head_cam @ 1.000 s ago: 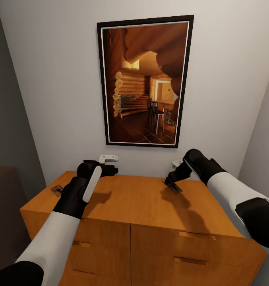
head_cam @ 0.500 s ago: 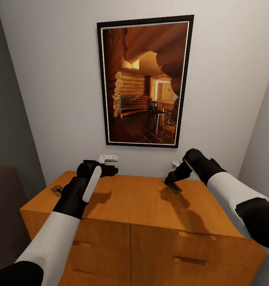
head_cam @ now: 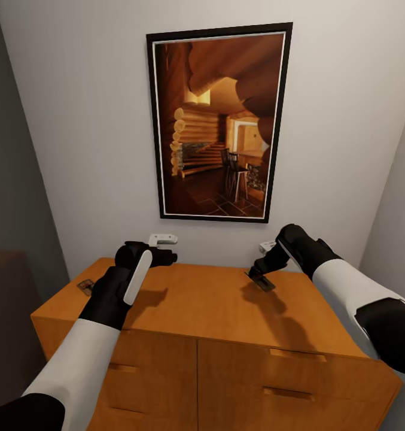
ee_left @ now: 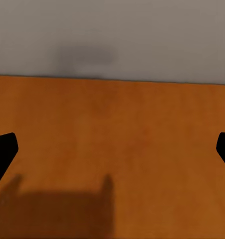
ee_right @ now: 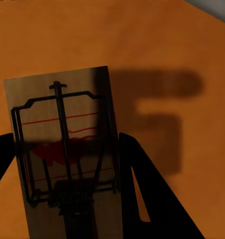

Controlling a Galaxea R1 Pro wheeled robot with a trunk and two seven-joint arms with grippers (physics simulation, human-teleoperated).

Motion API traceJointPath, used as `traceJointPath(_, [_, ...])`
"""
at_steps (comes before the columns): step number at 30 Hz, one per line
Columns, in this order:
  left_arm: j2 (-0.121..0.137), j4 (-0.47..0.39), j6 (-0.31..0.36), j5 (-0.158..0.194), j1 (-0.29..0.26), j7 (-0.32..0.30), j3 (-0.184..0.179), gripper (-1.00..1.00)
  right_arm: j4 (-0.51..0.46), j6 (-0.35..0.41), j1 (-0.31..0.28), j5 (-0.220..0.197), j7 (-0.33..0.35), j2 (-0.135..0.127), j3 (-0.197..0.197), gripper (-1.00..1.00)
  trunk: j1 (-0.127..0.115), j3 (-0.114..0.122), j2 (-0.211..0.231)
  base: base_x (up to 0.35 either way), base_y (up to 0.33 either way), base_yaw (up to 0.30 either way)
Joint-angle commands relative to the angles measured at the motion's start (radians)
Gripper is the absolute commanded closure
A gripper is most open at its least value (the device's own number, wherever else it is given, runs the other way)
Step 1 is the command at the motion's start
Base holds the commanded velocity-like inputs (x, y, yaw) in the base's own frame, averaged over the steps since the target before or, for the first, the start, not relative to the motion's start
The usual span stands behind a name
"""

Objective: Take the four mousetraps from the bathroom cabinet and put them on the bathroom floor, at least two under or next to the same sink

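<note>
A mousetrap, a brown board with a dark wire frame, hangs just above the cabinet top. My right gripper is shut on it, one dark finger on each long edge, and its shadow falls on the wood beneath. A second mousetrap lies flat near the top's left edge. Over the back left of the top my left gripper hovers, open, its fingertips wide apart over bare wood with nothing between them. The other mousetraps, the sink and the tiled floor are out of view.
The cabinet stands against a grey wall under a large framed picture. Two small white fittings sit on my wrists just above the top. Drawer fronts with bar handles face me. A side wall closes in at the right.
</note>
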Motion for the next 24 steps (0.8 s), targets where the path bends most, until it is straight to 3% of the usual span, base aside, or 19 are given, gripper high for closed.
traceJointPath(1, [0.000, -0.001, 0.004, 0.011, -0.001, 0.010, -0.001, -1.00, -0.002, 0.002, -0.001, 0.008, 0.008, -0.001, 0.004, 1.00, 0.000, -0.001, -0.001, 0.000, 0.143, 0.000])
traceJointPath(8, [0.000, -0.003, 0.009, 0.016, -0.001, 0.010, -0.001, -1.00, -0.002, 0.002, -0.001, 0.008, 0.007, -0.001, 0.004, 1.00, 0.000, -0.001, -0.001, 0.000, 0.252, 0.000])
traceJointPath(18, [0.001, -0.002, 0.008, 0.017, -0.001, 0.010, 0.002, -1.00, -0.002, 0.002, -0.001, 0.009, 0.007, -0.003, 0.004, 1.00, 0.000, -0.001, -0.001, 0.000, 0.084, 0.000])
traceJointPath(24, [0.002, 0.000, 0.009, 0.014, -0.001, 0.010, 0.005, -1.00, -0.002, 0.002, -0.001, 0.008, 0.007, 0.000, 0.004, 1.00, 0.000, -0.001, -0.001, 0.000, 0.277, 0.000])
